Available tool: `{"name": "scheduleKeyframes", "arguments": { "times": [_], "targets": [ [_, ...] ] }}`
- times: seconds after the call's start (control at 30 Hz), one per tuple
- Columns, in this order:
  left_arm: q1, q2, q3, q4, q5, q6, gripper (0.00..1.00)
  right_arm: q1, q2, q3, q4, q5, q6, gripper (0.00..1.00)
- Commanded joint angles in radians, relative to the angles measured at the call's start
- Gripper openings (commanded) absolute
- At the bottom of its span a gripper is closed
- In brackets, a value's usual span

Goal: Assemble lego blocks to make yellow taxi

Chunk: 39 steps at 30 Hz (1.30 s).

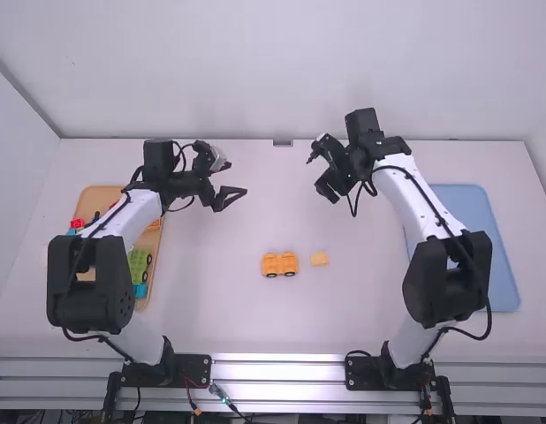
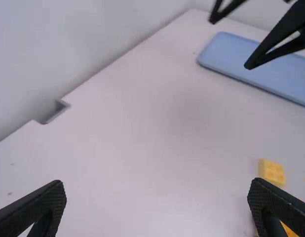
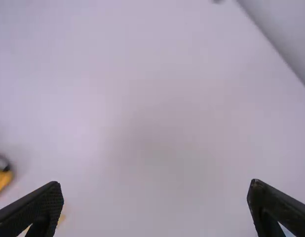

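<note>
In the high view, my left gripper (image 1: pixel 231 181) is open over the table's back left, beyond the orange-yellow wheeled block piece (image 1: pixel 280 264). My right gripper (image 1: pixel 314 170) is open at the back right of the middle. A small yellow block (image 1: pixel 319 258) lies just right of the wheeled piece, apart from it. The left wrist view has the left gripper (image 2: pixel 156 200) with widely spread fingers, and the small yellow block (image 2: pixel 272 172) near one finger. The right wrist view has the right gripper (image 3: pixel 155 198) with nothing between its fingers, and part of the wheeled piece (image 3: pixel 1 174) at the edge.
An orange tray (image 1: pixel 102 196) with loose coloured blocks, including a green wheeled piece (image 1: pixel 139 265), lies at the left, partly behind the left arm. A blue tray (image 1: pixel 478 231) lies at the right, partly behind the right arm. The wall borders the table's back edge.
</note>
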Motion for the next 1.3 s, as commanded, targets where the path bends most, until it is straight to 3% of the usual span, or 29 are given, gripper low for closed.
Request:
{"name": "scheduleKeyframes", "arguments": {
  "times": [0.0, 0.13, 0.23, 0.4, 0.57, 0.8, 1.0, 1.27],
  "targets": [
    [-0.032, 0.006, 0.0, -0.047, 0.12, 0.194, 0.99, -0.006, -0.013, 0.002, -0.064, -0.254, -0.329, 0.99],
    [-0.087, 0.006, -0.017, -0.132, 0.128, 0.356, 0.99, -0.049, -0.013, -0.032, -0.227, -0.486, -0.657, 0.99],
    [-0.125, 0.006, -0.058, -0.13, 0.13, 0.449, 0.99, -0.089, -0.013, -0.105, -0.21, -0.581, -0.737, 0.99],
    [-0.165, 0.006, -0.159, -0.042, 0.138, 0.495, 0.99, -0.129, -0.013, -0.3, -0.069, -0.629, -0.766, 0.99],
    [-0.174, 0.006, -0.272, 0.179, 0.184, 0.359, 0.99, -0.13, -0.013, -0.499, 0.12, -0.681, -0.832, 0.99],
    [-0.174, 0.006, -0.375, 0.406, 0.182, 0.214, 0.99, -0.134, 0.007, -0.695, 0.43, -0.664, -0.686, 0.99],
    [-0.175, 0.006, -0.387, 0.434, 0.182, 0.185, 0.99, -0.181, 0.091, -0.71, 0.431, -0.698, -0.766, 0.99],
    [-0.175, 0.006, -0.387, 0.431, 0.182, 0.18, 0.99, -0.224, 0.257, -0.614, 0.307, -0.753, -0.958, 0.96]
  ]
}}
